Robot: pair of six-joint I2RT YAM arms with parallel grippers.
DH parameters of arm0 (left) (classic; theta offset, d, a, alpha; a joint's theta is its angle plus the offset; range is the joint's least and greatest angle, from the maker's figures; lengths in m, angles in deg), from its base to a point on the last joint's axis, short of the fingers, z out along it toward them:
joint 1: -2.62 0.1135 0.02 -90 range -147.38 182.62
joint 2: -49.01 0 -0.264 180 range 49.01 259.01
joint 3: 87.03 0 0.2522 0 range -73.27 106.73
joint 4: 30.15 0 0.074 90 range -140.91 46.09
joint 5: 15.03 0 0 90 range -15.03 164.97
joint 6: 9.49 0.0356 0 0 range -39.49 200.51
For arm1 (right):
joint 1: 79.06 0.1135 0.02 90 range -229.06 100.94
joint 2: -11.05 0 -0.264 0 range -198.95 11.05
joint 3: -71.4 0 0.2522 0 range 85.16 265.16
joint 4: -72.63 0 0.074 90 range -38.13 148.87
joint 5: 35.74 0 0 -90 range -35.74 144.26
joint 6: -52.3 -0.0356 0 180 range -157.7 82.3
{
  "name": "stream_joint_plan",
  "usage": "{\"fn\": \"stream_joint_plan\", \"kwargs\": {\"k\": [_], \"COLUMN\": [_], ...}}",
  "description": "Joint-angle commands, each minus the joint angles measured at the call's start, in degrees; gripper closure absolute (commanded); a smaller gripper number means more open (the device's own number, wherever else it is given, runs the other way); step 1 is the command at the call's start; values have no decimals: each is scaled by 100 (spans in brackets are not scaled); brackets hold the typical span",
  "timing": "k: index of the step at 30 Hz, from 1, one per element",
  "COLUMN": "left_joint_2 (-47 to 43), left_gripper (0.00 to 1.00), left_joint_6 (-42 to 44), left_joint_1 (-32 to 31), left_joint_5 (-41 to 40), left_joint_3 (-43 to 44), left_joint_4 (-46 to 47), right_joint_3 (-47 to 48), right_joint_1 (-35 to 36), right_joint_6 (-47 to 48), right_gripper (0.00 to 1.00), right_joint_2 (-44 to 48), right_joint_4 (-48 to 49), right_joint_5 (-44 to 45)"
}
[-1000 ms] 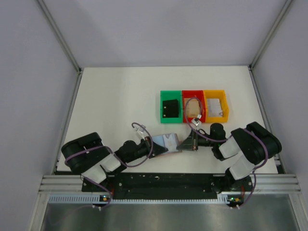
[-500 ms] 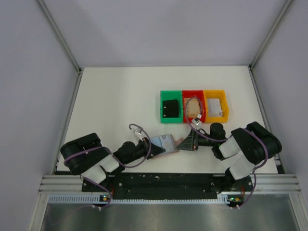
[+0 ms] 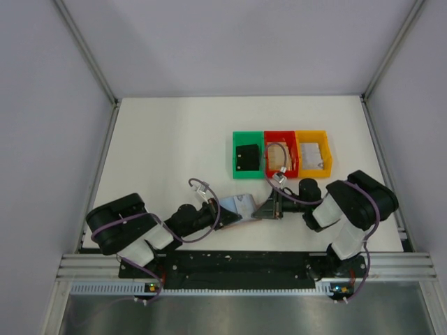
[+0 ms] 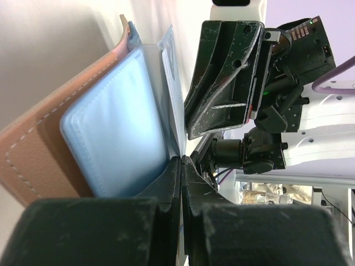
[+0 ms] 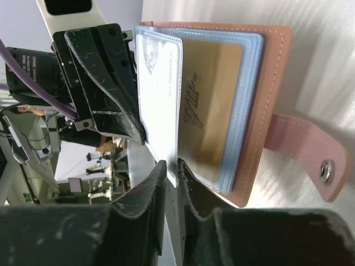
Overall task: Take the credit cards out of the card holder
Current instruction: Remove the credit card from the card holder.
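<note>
The card holder (image 3: 242, 204) hangs open between both grippers near the table's front edge. It has a brown leather outer face (image 5: 266, 111) and blue-grey pockets (image 4: 111, 127). My left gripper (image 4: 182, 160) is shut on the edge of one clear sleeve. My right gripper (image 5: 172, 166) faces it from the right. Its jaws pinch the lower edge of a white card (image 5: 161, 94) in the front sleeve. Behind that sits a gold card (image 5: 208, 111). A dark card (image 3: 246, 158) lies in the green bin (image 3: 248, 135).
The red bin (image 3: 279, 134) and yellow bin (image 3: 311, 134) stand side by side with the green one, just beyond the grippers. The holder's pink snap tab (image 5: 310, 158) sticks out on the right. White walls enclose the table.
My right gripper let go and drew back a little, then moved left again and closed in on the white card's edge. The left gripper kept its hold, shifting only slightly.
</note>
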State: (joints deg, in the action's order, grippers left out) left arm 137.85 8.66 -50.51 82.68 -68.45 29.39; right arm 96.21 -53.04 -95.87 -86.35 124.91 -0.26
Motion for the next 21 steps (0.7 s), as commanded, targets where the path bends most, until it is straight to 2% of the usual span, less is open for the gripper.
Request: {"fn": "stream_joint_plan", "kwargs": {"k": [1,2,13,21], "left_joint_2": [-182,-200,-560,-394], "left_gripper": [100,100,99,92], "left_joint_6": [31,31,66,-4], "left_joint_1": [13,13,30,39], "left_joint_5": [73,38,-234,-155], "left_joint_3": [81,54,-315,-385], "left_joint_4": [2242,2242,2242,2242], "right_joint_3": [55,38,-112,-147], "right_joint_1": [61,61,-141,-185], "right_joint_6": [-151,-151,-247,-440], "right_gripper": [94,100,100,100], "right_joint_2": [-164,-173,-235,-323], "right_joint_4": [814,823,1059,1420], "right_joint_5": [-67,-50,-129,-208]}}
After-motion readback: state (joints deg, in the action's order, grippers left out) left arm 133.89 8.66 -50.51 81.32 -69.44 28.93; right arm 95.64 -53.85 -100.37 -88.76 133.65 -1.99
